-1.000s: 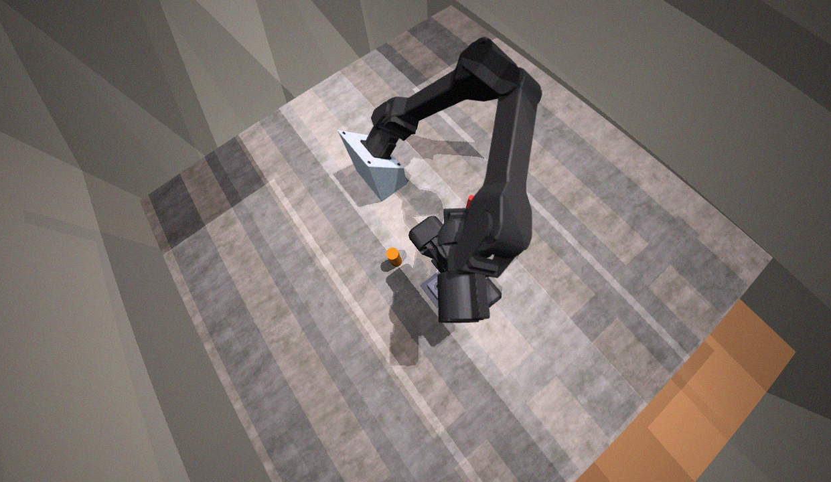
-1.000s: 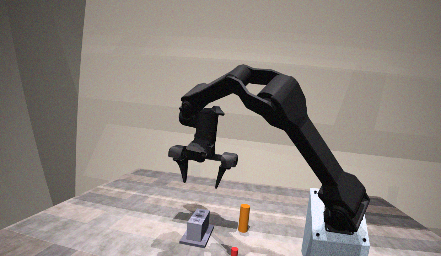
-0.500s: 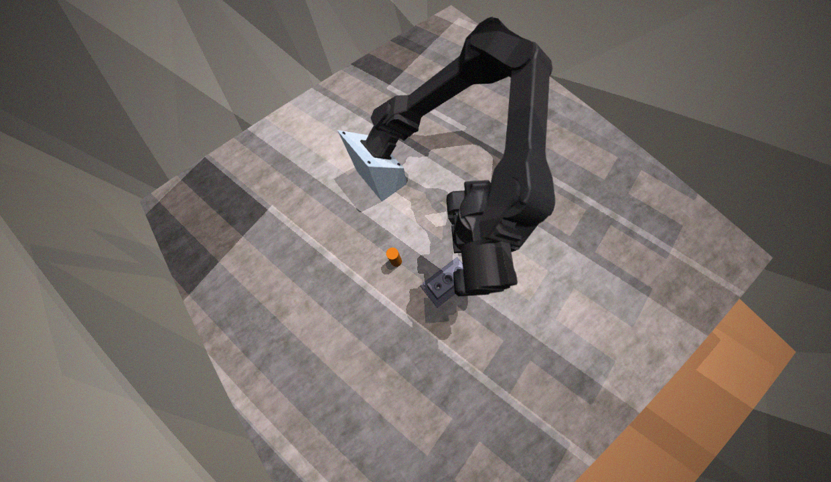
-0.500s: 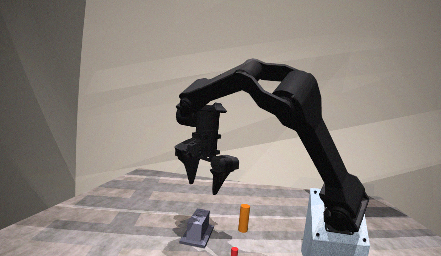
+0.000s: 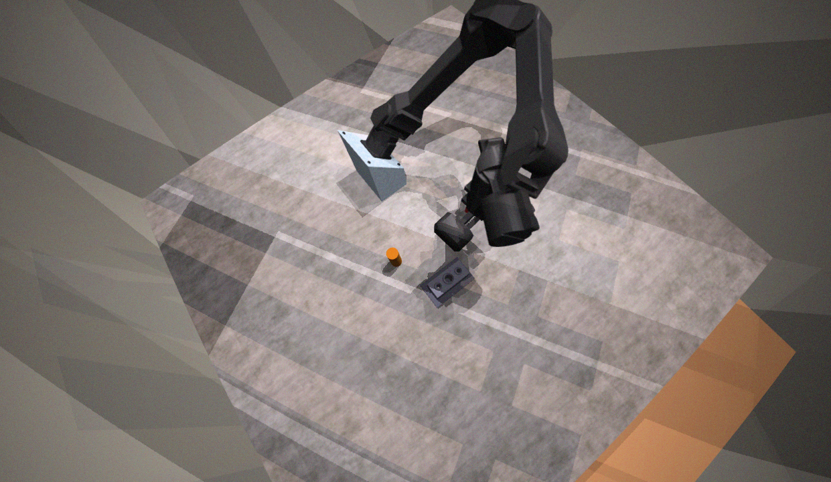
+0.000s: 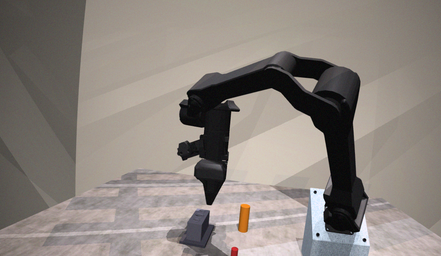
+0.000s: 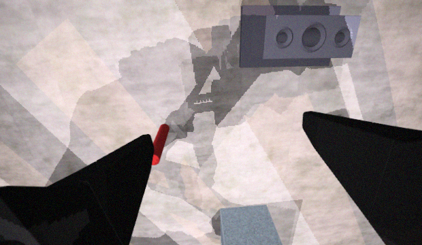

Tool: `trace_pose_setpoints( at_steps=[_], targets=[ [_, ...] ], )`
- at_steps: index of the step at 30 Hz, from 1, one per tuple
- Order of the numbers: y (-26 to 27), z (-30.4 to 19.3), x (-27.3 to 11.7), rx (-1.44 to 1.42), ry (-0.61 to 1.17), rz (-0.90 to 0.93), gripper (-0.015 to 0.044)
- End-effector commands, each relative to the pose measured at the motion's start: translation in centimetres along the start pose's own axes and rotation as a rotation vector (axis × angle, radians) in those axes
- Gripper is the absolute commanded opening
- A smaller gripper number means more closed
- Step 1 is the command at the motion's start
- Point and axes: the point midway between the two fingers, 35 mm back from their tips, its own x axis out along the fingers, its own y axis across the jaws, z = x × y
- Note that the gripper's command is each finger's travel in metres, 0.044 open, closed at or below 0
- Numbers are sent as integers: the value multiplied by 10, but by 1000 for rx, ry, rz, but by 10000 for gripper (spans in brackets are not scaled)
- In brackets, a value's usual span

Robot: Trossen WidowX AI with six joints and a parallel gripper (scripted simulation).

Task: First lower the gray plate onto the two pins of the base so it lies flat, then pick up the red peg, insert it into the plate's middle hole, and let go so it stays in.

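The gripper (image 7: 228,126) is hanging released, its 2 fingers spread wide with nothing between them, above the floor just beside the base (image 6: 196,237). The gray plate (image 7: 307,37) is lying flat on top of the base, its 3 holes facing up, the middle one the largest. The red peg (image 7: 160,144) is standing on the floor near the base, on the side toward the arm's pedestal (image 6: 334,227), partly hidden behind one fingertip in the wrist view. An orange cylinder (image 6: 243,218) is standing upright near the base, apart from it.
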Motion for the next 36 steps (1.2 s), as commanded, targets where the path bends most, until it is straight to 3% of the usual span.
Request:
trace_pose_setpoints(
  at_steps=[1,9,26,31,36],
  targets=[
    [53,-43,6,795,13,25,440],
    [74,-65,10,1232,21,24,440],
    [75,-64,10,1242,22,24,440],
    [76,-64,42,1242,21,25,440],
    [77,-64,49,1242,22,25,440]
  ],
)
